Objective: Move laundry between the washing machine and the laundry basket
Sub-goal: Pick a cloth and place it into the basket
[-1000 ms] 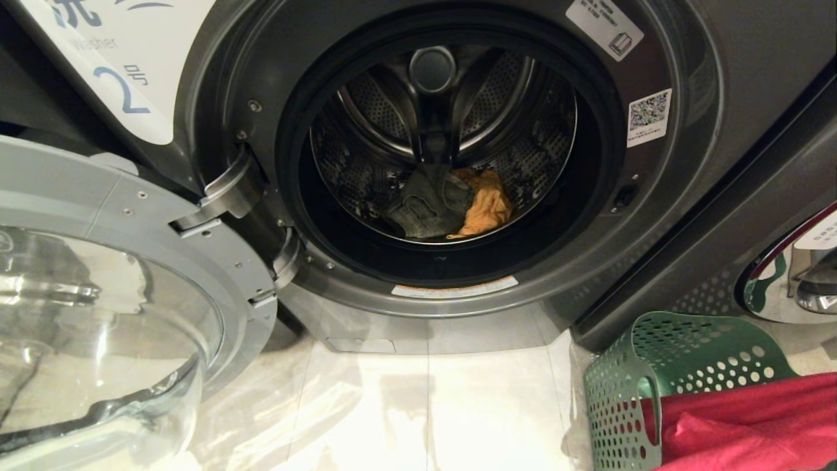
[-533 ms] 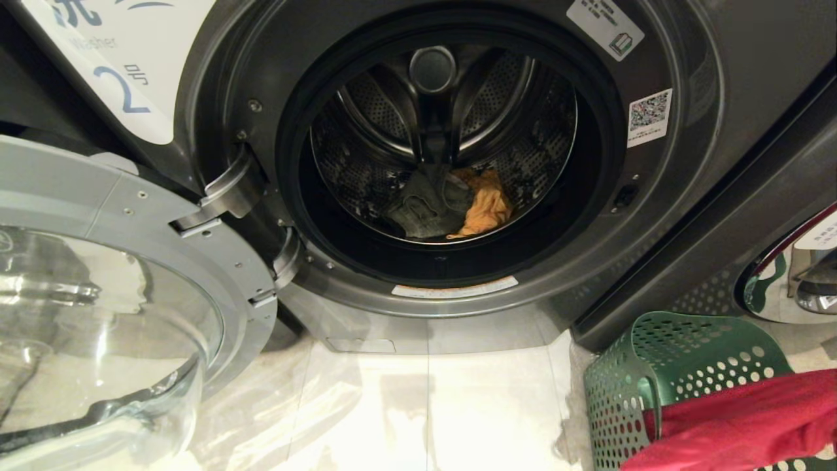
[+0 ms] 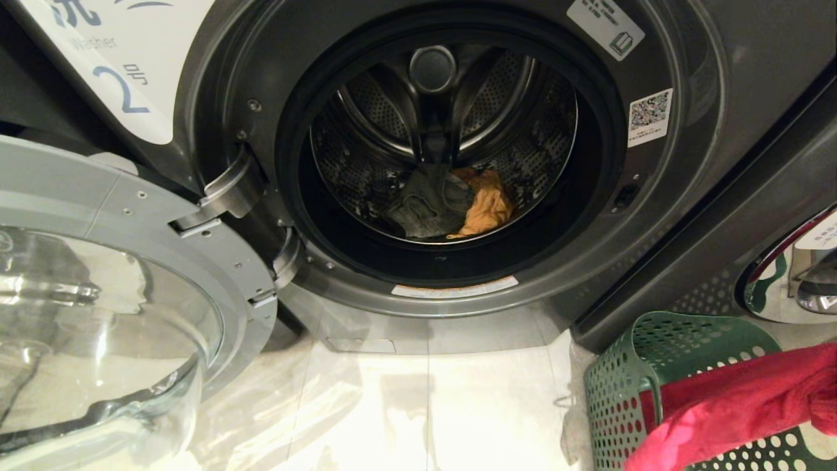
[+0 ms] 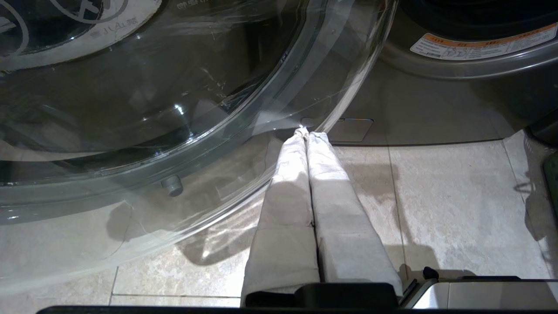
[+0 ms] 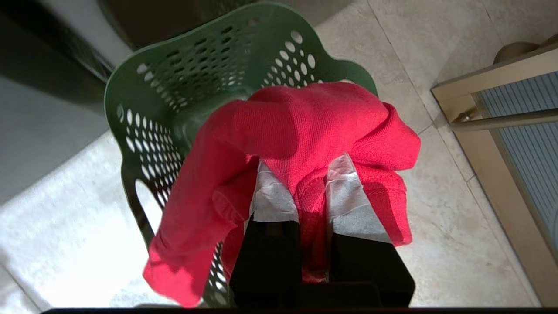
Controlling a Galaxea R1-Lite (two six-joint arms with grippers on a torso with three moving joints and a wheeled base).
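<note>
The washing machine [image 3: 686, 170] labelled 2 stands with its door [image 3: 111, 261] swung open to the left. In its drum lie a dark grey garment [image 3: 428, 203] and an orange-yellow garment [image 3: 487, 206]. My right gripper [image 5: 305, 174] is shut on the red-pink garment [image 5: 305, 126], which hangs over the rim of the green laundry basket [image 5: 144, 100]. In the head view the red-pink garment [image 3: 739, 405] drapes across the laundry basket [image 3: 628, 386] at the lower right; the gripper itself is hidden there. My left gripper [image 4: 307, 133] is shut and empty, low beside the glass door [image 4: 174, 109].
A second washer's chrome-rimmed door [image 3: 791, 268] shows at the far right, behind the basket. Pale floor tiles [image 3: 425, 405] lie before the open drum. A framed glass panel [image 5: 514, 144] stands beside the basket in the right wrist view.
The red-pink garment has risen at its right end and now hangs slanting over the basket, so more of the basket's perforated wall shows below it. Nothing in the drum has moved.
</note>
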